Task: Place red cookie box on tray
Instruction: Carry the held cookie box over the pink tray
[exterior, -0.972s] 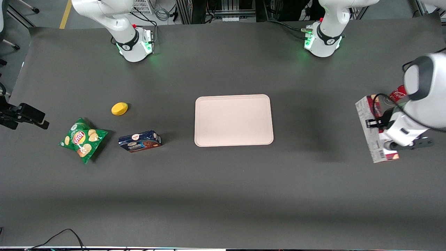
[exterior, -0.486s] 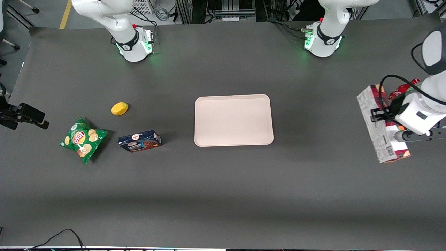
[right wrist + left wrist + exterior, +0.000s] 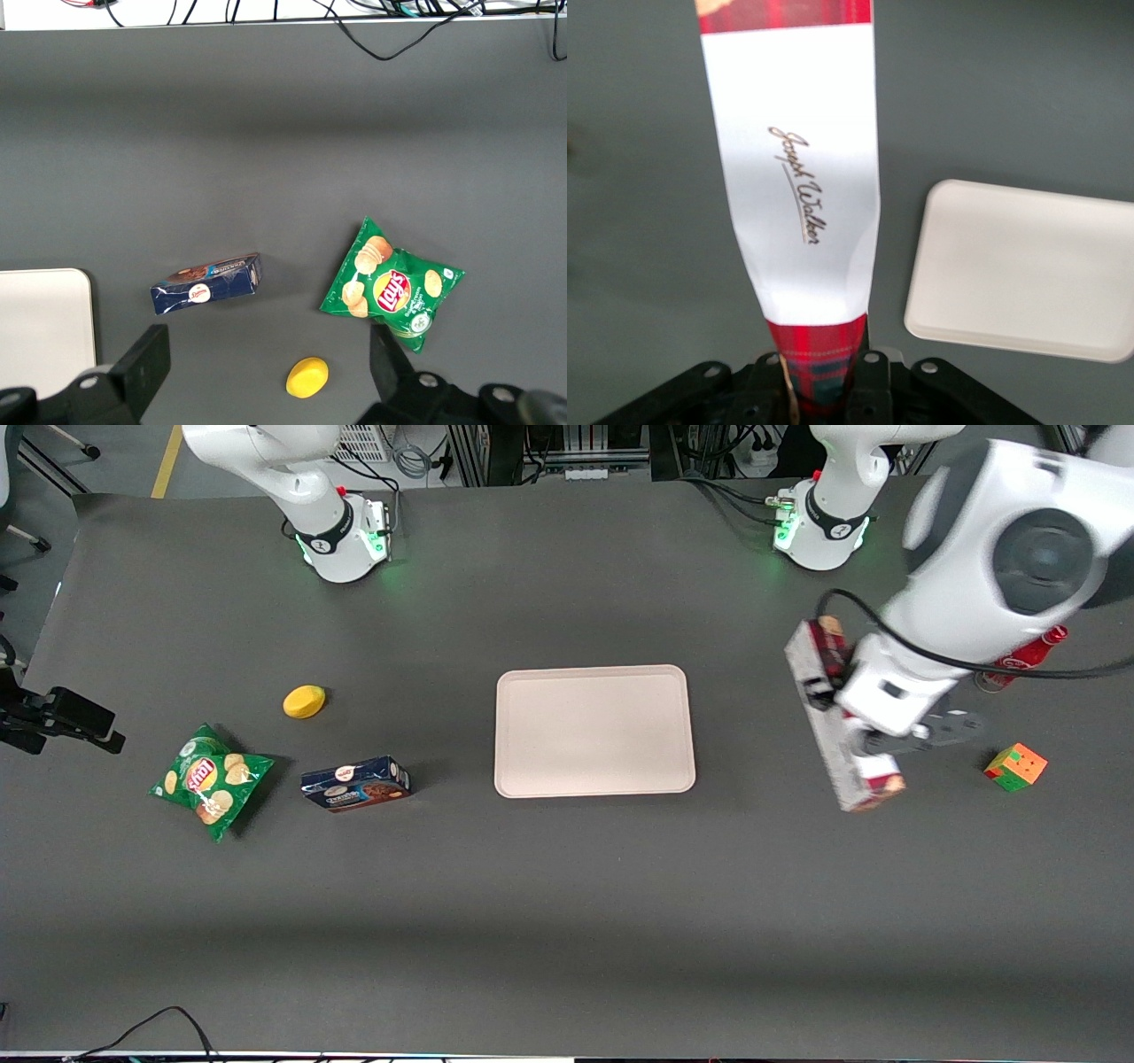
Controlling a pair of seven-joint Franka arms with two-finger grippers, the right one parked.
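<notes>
Gripper (image 3: 864, 731) clamped around red cookie box (image 3: 833, 722) at mid-length, probably for balance. Box carried in air, apparently clear of table, near tray (image 3: 594, 731), toward working arm's end, not yet over it.

Two brand marks you can read: a signature and a crisps logo.
On the white band of the red cookie box (image 3: 799, 168), clamped in the gripper (image 3: 822, 376), you can make out a handwritten "Joseph Walker", underlined, running along the box's length. Look toward the parked arm's end of the table and the green crisp bag (image 3: 390, 288) carries the red-and-yellow "Lay's" logo. The label on the dark blue cookie box (image 3: 206, 284) and the white script on the red bottle (image 3: 1019, 657) are too small for you to read.
</notes>
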